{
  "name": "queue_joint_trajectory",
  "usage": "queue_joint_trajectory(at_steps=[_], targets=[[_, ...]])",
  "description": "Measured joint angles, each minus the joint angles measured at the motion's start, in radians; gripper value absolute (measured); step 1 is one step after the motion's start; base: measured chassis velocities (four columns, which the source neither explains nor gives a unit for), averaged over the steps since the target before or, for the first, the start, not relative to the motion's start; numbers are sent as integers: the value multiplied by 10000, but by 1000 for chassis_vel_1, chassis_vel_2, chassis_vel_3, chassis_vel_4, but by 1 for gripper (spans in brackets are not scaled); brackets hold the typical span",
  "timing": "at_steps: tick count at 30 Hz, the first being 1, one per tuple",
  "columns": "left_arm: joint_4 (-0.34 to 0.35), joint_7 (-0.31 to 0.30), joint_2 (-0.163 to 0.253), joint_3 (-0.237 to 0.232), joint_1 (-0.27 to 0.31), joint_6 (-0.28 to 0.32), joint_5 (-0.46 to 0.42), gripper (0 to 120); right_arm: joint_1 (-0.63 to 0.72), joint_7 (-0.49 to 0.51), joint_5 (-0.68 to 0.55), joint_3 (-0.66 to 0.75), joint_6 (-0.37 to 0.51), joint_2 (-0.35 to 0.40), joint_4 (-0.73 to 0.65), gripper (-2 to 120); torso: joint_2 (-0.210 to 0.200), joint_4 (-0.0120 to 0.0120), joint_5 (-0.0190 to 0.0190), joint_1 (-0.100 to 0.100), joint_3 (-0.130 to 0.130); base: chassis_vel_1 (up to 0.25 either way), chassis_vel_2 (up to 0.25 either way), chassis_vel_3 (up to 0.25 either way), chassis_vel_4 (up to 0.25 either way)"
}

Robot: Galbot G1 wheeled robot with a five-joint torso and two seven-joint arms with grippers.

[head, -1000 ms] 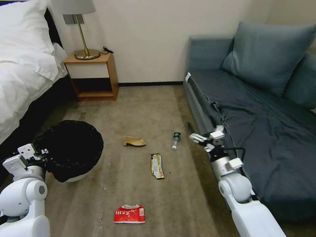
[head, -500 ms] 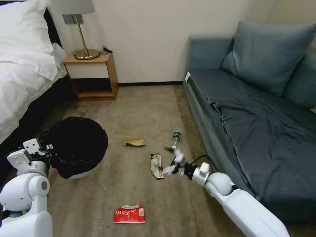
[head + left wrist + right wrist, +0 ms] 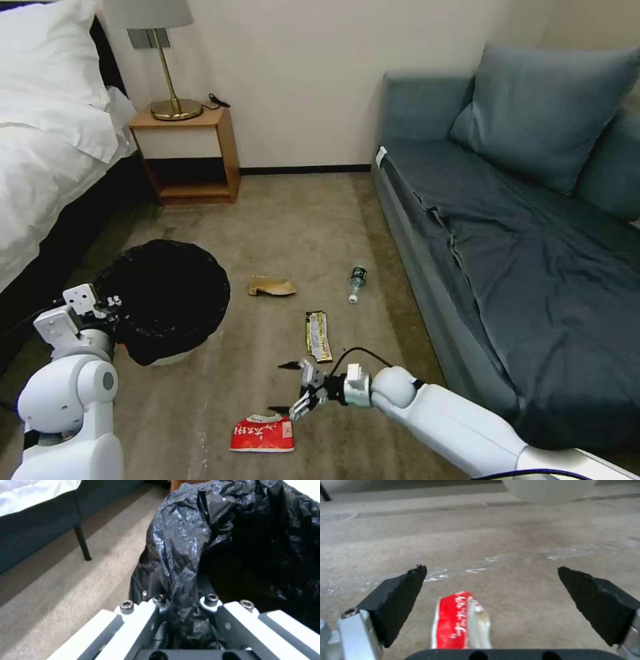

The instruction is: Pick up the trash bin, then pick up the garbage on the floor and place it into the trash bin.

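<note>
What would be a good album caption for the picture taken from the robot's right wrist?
Open right pincer poised just above a red-and-white snack packet lying on the beige carpet.

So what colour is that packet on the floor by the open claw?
The snack packet is red with a white end and white lettering, clearest in the right wrist view.

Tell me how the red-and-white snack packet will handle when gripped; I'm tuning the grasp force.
The red-and-white snack packet lies flat and creased on the carpet, so it is probably light and floppy and would crumple. Its printed film looks smooth in the right wrist view, perhaps slippery. Lying so low, it may slide when the open right gripper, just above it, closes.
</note>
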State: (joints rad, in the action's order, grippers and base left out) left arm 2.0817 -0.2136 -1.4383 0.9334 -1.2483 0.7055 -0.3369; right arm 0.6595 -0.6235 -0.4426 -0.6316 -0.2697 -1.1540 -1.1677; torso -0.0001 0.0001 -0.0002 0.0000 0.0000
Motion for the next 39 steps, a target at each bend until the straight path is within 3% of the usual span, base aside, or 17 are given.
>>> queue_joint_trajectory(at_steps=[17,30,33,39], targets=[[-123,4,-56,-254,45,-30,208,4,620,-174,1443,664,-745,-1432,2016,100,1,-1,2,0,0,0,0,0,0],[-48,0,-143,-217,-59,-48,271,4,291,-533,2143,444,-891,-1654,3012,100,0,-1,2,0,0,0,0,0,0],[-47,11,-160,-208,-97,-67,270,4,233,-595,2263,436,-929,-1734,3296,98,0,-1,1,0,0,0,0,0,0],[18,17,-194,-217,-186,-84,297,4,82,-621,2661,555,-1187,-2112,4061,80,1,-1,3,0,0,0,0,0,0]])
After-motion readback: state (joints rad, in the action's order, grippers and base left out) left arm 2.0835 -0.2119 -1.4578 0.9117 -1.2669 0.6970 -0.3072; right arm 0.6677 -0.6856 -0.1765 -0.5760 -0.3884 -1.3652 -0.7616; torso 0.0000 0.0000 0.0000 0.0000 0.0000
